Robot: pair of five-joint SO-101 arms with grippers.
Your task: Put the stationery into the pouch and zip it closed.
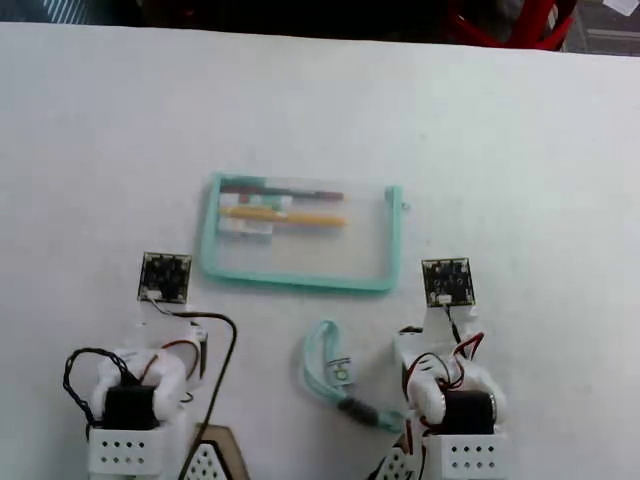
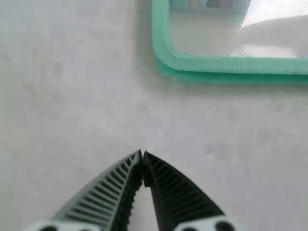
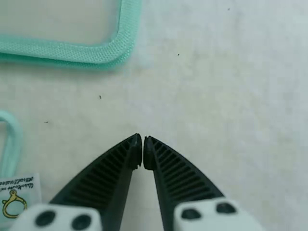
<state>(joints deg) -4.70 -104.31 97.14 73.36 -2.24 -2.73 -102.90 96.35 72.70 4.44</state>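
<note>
So here's where you're at: the pouch [image 1: 300, 284], the clear one with the mint green edging, lies flat in the middle of the white table [image 1: 520, 150]. The stationery [image 1: 280, 205] is inside it, bunched along the far side: a yellow pen [image 1: 290, 217], a darker one just beyond it, and a short white piece on the near side of the yellow pen. I can't tell from these shots whether the zip is done up. Your left gripper [image 2: 142, 155] sits low over bare table a bit short of the pouch's near left corner [image 2: 166, 57], jaws pinched together at the tips and holding nothing. Your right gripper [image 3: 142, 139] is the same deal near the other near corner [image 3: 120, 48]: tips touching, nothing between them. A loose mint strap [image 1: 322, 365] with a small tag [image 3: 17, 195] lies curled on the table between your two arms, closer to the right one and apart from the pouch.
</note>
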